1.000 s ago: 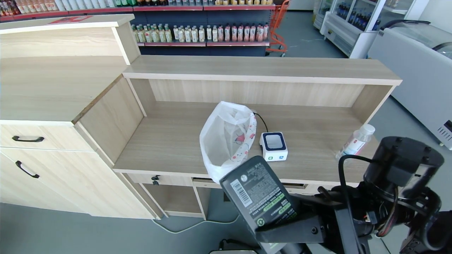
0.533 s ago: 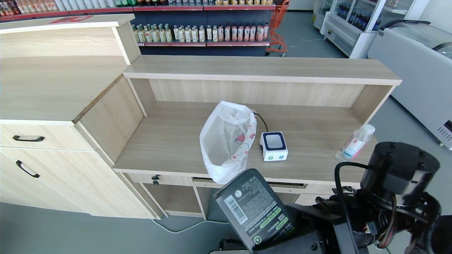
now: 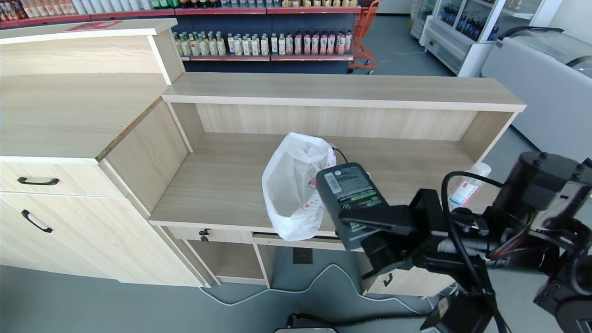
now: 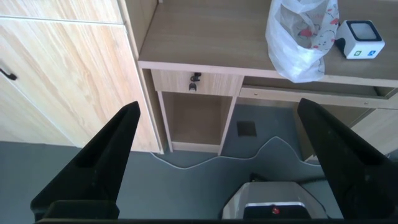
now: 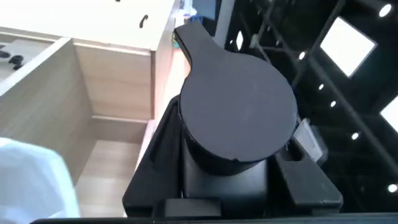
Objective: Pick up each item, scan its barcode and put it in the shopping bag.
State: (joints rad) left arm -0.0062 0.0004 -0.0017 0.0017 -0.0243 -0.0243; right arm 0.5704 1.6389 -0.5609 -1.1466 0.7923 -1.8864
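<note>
My right gripper [image 3: 366, 225] is shut on a black container [image 3: 350, 188] with a white barcode label facing up. It holds the container above the counter, right beside the white shopping bag [image 3: 292, 185], and the scanner is hidden beneath it. In the right wrist view the container's round black end [image 5: 239, 115] sits between the fingers. A clear water bottle [image 3: 464, 191] stands on the counter's right end, partly behind the right arm. My left gripper [image 4: 219, 109] hangs open and empty high in front of the counter, looking at the bag [image 4: 298, 37] and the white scanner [image 4: 362, 38].
The wooden counter [image 3: 222, 185] has a raised back ledge [image 3: 342, 90] and a tall side cabinet with drawers [image 3: 55, 203] on the left. A cable [image 3: 277, 296] runs over the floor under the counter. Store shelves and freezers stand behind.
The right arm has carried the black container forward to over the scanner next to the bag. The bag and bottle have stayed put.
</note>
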